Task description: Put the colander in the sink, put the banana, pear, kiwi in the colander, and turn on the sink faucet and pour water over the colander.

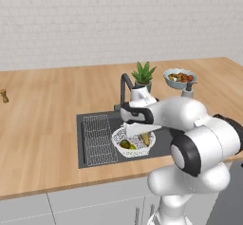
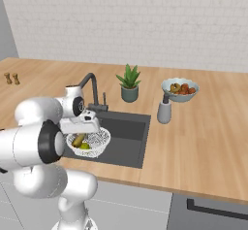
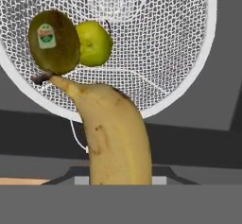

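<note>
Your claw is closed around the banana, holding it above the colander in the sink. The pear and kiwi lie touching inside the colander.

Matt wood counter, white mesh colander, smooth spotted banana.

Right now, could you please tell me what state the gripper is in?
Gripper: closed on the banana, held above the colander where the kiwi and pear lie.
</note>
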Robot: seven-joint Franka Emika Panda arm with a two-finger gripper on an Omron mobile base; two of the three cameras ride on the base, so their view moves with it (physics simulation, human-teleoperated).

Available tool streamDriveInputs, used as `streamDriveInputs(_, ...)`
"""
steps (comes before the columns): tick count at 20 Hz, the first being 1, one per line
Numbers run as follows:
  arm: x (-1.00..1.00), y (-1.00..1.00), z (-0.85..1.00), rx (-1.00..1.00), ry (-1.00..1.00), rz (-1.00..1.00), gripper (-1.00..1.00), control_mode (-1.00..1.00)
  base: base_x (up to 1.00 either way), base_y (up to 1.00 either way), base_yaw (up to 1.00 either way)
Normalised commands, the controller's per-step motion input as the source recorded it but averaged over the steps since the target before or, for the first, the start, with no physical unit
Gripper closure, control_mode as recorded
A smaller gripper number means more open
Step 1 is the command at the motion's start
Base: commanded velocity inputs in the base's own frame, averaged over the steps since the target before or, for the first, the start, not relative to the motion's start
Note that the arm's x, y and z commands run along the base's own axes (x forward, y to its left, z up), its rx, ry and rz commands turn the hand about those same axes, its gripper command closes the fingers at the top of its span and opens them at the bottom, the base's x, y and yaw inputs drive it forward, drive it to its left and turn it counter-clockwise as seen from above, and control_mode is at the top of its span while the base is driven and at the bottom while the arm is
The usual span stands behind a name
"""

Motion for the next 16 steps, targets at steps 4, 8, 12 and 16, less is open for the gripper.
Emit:
streamDriveInputs(4, 0.48, 0.0, -0.08, 0.06, -0.01, 0.08, 1.0, -1.0, 0.0, 0.0, 0.0)
streamDriveInputs(8, 0.52, -0.04, -0.36, 0.09, -0.01, 0.12, 1.0, -1.0, 0.0, 0.0, 0.0)
streamDriveInputs(12, 0.43, -0.03, -0.43, 0.09, 0.0, 0.04, 1.0, -1.0, 0.0, 0.0, 0.0)
streamDriveInputs(16, 0.12, -0.3, -0.41, 0.1, 0.0, 0.0, 1.0, -1.0, 0.0, 0.0, 0.0)
